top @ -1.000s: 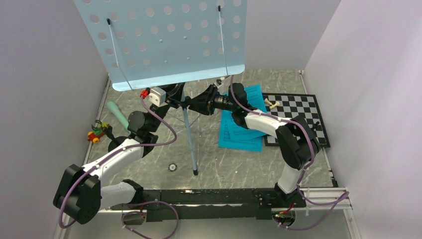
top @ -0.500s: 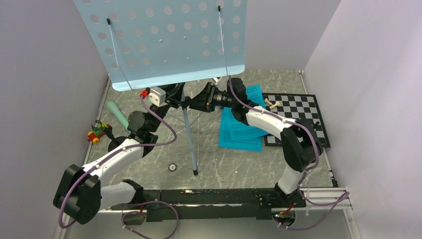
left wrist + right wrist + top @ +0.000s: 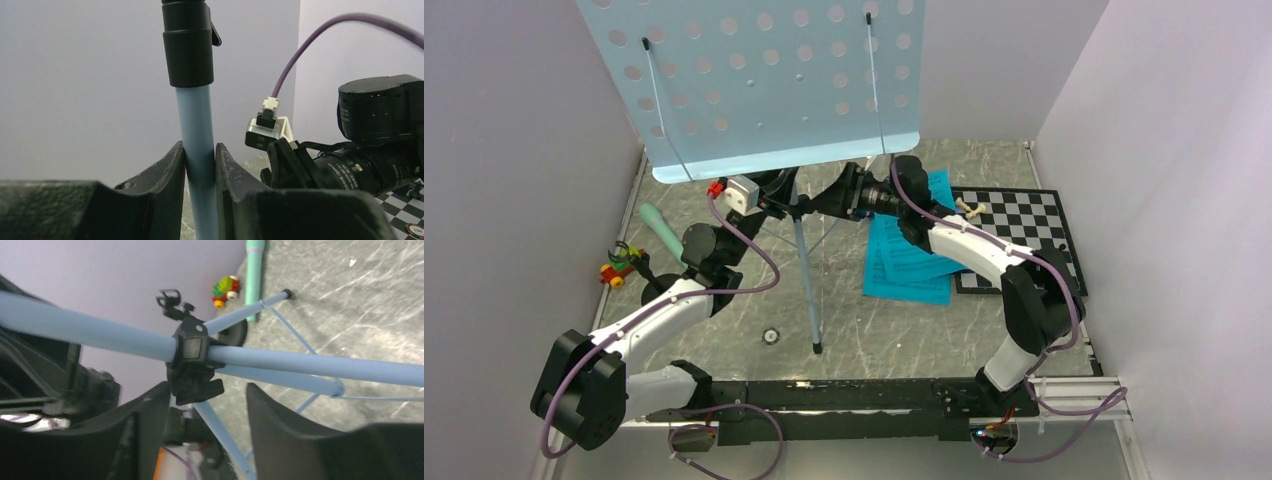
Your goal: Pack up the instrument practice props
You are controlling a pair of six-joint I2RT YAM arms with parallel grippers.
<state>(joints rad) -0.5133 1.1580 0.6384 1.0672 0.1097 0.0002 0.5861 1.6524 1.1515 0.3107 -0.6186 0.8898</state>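
The pale-blue music stand stands upright mid-table, its perforated tray (image 3: pixel 764 85) filling the top of the view and a leg (image 3: pixel 808 290) reaching down to the floor. My left gripper (image 3: pixel 200 155) is shut on the stand's pole (image 3: pixel 196 120), just below a black collar (image 3: pixel 189 45). My right gripper (image 3: pixel 207 400) is open, its jaws on either side of the black clamp (image 3: pixel 192 367) on the pole without touching it. Turquoise music sheets (image 3: pixel 911 262) lie right of the stand. A mint-green microphone (image 3: pixel 660 228) lies at the left, and it also shows in the right wrist view (image 3: pixel 254 275).
A black-and-white chessboard (image 3: pixel 1024 235) with a pale piece lies at the right. A small toy car sits at the left wall. Grey walls close in on three sides. The stand's other legs (image 3: pixel 300 382) spread low over the marbled table.
My right gripper has turned, staying close to the stand's pole and clamp. My left arm has held still on the pole.
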